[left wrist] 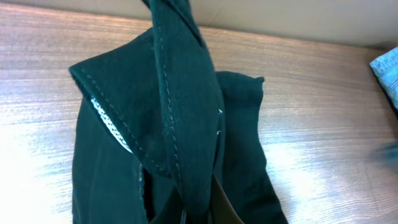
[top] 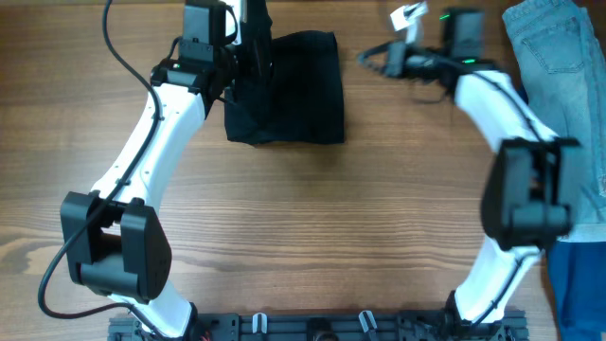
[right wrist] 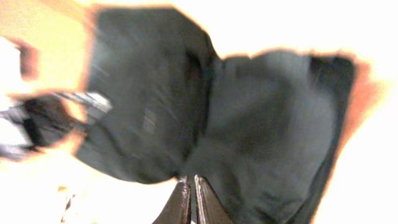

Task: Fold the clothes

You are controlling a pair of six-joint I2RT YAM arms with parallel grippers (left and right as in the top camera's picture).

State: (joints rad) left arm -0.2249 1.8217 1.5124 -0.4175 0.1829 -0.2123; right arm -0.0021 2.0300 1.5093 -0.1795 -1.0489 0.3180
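The black shorts [top: 298, 95] lie folded into a rough rectangle at the back of the wooden table, left of centre. My left gripper [top: 254, 49] is over their left edge, shut on a stitched hem of the shorts [left wrist: 180, 106] and lifting it; a pale lining shows under the raised fold. Its fingertips [left wrist: 205, 214] are mostly hidden by the fabric. My right gripper [top: 365, 59] is just to the right of the shorts, apart from them. In the blurred right wrist view its fingers [right wrist: 191, 184] are pressed together and empty, with the shorts [right wrist: 249, 118] ahead.
Light blue denim jeans [top: 559, 66] lie at the back right corner and also show in the left wrist view [left wrist: 388, 68]. A dark blue garment [top: 579, 284] lies at the right edge near the front.
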